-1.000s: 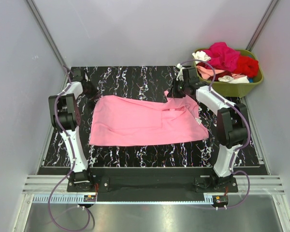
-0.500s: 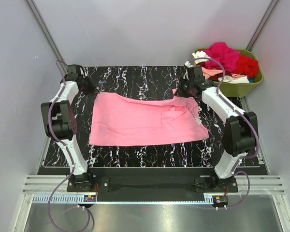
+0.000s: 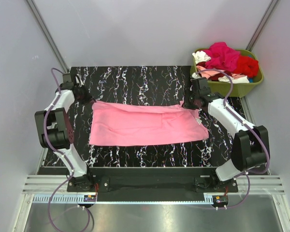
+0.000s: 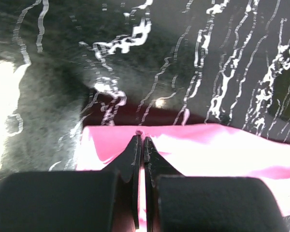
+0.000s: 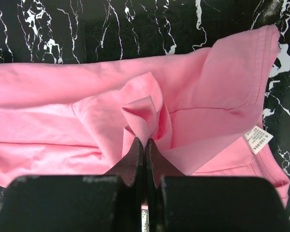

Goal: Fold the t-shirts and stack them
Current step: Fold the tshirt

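A medium pink t-shirt [image 3: 142, 124] lies spread on the black marbled table [image 3: 135, 82], folded into a wide band. My left gripper [image 3: 88, 100] is shut on its far left corner; in the left wrist view [image 4: 141, 140] pink cloth [image 4: 222, 150] shows between the closed fingers. My right gripper [image 3: 187, 103] is shut on a bunched fold at the far right edge, seen in the right wrist view [image 5: 145, 141] with the shirt [image 5: 77, 121] and its white label [image 5: 257, 139]. More t-shirts, magenta [image 3: 222, 54], red [image 3: 247, 65] and white, are piled in the tub.
An olive-green plastic tub [image 3: 253, 82] stands at the back right corner of the table, just behind my right arm. Grey walls close in both sides and the back.
Both grippers have drawn the shirt's far edge toward the near side and outward, lifting it. The raised far edge and sleeve are still held off the table, and the shirt is a narrower band.
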### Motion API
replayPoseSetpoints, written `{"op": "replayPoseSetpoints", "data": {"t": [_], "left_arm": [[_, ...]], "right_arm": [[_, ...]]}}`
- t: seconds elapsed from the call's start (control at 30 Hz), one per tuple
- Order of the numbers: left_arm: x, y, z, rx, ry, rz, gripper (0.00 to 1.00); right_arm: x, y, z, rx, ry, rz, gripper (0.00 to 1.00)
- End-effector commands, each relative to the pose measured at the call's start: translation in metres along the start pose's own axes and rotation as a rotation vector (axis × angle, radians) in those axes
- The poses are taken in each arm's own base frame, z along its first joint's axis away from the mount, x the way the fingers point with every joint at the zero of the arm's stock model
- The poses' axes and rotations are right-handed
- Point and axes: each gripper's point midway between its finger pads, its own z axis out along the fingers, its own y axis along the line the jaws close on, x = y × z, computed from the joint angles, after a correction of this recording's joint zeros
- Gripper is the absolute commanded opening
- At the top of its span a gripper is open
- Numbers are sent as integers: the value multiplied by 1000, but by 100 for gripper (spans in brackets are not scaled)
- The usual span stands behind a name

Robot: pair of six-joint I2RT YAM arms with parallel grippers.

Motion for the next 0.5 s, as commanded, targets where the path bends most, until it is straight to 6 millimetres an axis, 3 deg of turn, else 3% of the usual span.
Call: {"op": "replayPoseSetpoints", "data": {"t": [0.0, 0.47], "left_arm": [[-25, -13, -23, 53, -105, 64, 0], [-14, -8, -39, 27, -101, 105, 0]], "right_arm": [[-9, -3, -17, 13, -57, 19, 0], [11, -22, -22, 89, -41, 55, 0]]}}
